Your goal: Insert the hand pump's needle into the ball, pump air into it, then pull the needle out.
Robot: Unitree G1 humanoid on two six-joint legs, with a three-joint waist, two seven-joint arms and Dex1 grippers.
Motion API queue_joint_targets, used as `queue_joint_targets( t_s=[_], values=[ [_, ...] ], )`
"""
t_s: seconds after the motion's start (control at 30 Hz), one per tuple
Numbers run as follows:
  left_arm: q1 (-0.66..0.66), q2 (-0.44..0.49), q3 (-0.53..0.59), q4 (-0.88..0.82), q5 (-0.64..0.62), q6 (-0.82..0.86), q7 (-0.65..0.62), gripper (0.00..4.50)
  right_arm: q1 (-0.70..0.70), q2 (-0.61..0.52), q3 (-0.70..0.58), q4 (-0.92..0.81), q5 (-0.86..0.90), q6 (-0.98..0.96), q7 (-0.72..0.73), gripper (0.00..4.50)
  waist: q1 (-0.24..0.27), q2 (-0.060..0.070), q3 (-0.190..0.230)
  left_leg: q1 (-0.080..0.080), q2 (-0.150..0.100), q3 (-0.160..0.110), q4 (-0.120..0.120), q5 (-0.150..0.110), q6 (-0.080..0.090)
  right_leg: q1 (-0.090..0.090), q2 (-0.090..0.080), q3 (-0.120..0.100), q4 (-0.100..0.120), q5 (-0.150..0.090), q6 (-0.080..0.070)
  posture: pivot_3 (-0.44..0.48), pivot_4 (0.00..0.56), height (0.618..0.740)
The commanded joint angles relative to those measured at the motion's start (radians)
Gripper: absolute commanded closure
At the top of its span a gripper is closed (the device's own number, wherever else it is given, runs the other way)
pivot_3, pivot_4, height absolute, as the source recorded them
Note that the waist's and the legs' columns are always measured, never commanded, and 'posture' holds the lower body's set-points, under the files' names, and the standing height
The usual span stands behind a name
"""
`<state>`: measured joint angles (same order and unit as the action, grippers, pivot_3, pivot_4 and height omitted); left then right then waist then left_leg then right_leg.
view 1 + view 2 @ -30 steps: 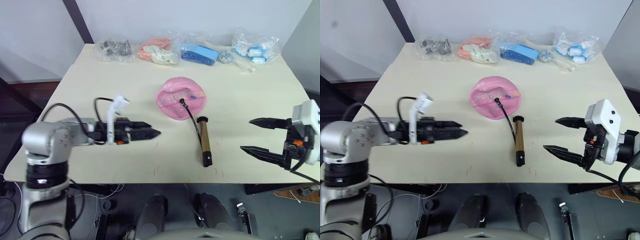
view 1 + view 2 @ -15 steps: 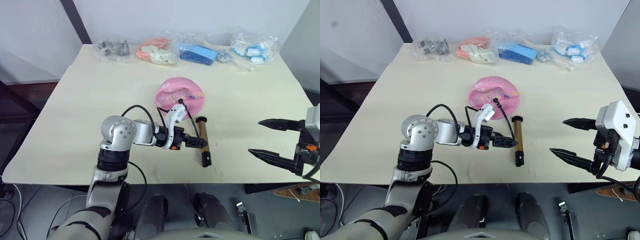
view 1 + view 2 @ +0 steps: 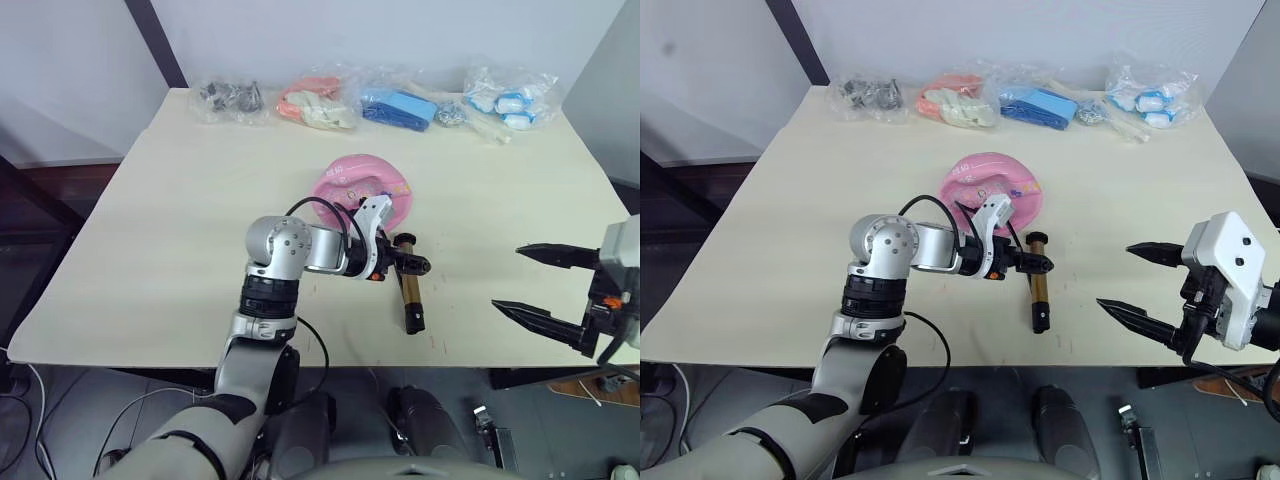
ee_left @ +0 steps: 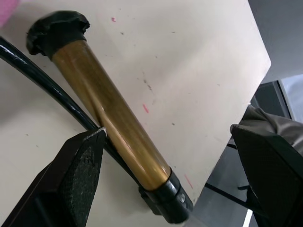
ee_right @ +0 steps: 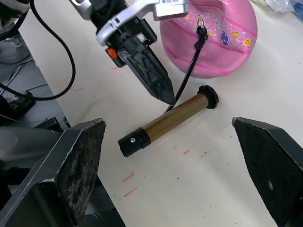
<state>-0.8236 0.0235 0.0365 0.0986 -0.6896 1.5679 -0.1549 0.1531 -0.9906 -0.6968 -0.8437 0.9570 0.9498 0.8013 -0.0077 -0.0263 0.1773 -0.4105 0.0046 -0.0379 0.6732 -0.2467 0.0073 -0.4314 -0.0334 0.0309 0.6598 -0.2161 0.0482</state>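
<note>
Reaching farther across, the left gripper [image 3: 415,265] is now hovering open-fingered over the hand pump [image 3: 409,288], holding nothing. Its needle [image 5: 200,32] is already sitting in the limp ball [image 3: 362,190]; the right gripper [image 3: 1138,281] is waiting, spread wide and empty.

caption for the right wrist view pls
Left pincer poised over the pump, its needle already in the limp ball.

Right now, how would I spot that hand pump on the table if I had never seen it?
Find the pink ball at the middle of the table. The hand pump lies just in front of it, a thin black hose joining them. It is the lone bronze-gold tube with black ends.
</note>
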Motion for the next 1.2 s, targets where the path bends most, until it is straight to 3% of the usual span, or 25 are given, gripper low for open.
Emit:
queue_joint_targets(
  t_s=[0.03, 0.67, 0.73, 0.97, 1.2],
  values=[
    [-0.028, -0.025, -0.018, 0.025, 0.046, -0.039, 0.000, 0.04, 0.015, 0.001, -0.038, -0.023, 0.008, -0.026, -0.015, 0.00, 0.001, 0.000, 0.000, 0.000, 0.000, 0.000, 0.000, 0.000, 0.000, 0.000, 0.000, 0.000, 0.000, 0.000, 0.000, 0.000, 0.150, 0.740],
    [-0.114, -0.159, -0.053, 0.337, 0.243, -0.209, -0.002, 0.04, 0.073, 0.000, -0.066, -0.047, 0.033, -0.042, -0.061, 0.00, 0.007, 0.000, 0.000, 0.000, 0.000, 0.000, 0.000, 0.000, 0.000, 0.000, 0.000, 0.000, 0.000, 0.000, 0.001, 0.000, 0.150, 0.740],
    [-0.126, -0.163, -0.054, 0.364, 0.251, -0.221, -0.016, 0.82, 0.077, -0.001, -0.069, -0.049, 0.035, -0.042, -0.065, 0.00, 0.007, 0.000, 0.000, 0.000, 0.000, 0.000, 0.000, 0.000, 0.000, 0.000, 0.000, 0.000, 0.000, 0.000, 0.001, 0.000, 0.150, 0.740],
    [-0.112, -0.110, -0.076, 0.314, 0.234, -0.173, -0.112, 4.40, 0.107, 0.009, -0.085, -0.070, 0.047, -0.039, -0.086, 0.00, 0.006, 0.000, 0.000, -0.001, 0.000, 0.000, 0.000, 0.000, 0.000, 0.000, 0.000, 0.000, 0.000, 0.000, 0.001, 0.000, 0.150, 0.740],
    [-0.067, 0.035, -0.127, 0.169, 0.147, -0.088, -0.292, 4.47, 0.135, 0.023, -0.092, -0.078, 0.058, -0.051, -0.103, 0.00, 0.000, 0.000, 0.000, 0.000, 0.000, 0.000, 0.000, 0.000, 0.000, 0.000, 0.000, 0.000, 0.001, 0.000, 0.001, 0.000, 0.150, 0.740]
  ],
)
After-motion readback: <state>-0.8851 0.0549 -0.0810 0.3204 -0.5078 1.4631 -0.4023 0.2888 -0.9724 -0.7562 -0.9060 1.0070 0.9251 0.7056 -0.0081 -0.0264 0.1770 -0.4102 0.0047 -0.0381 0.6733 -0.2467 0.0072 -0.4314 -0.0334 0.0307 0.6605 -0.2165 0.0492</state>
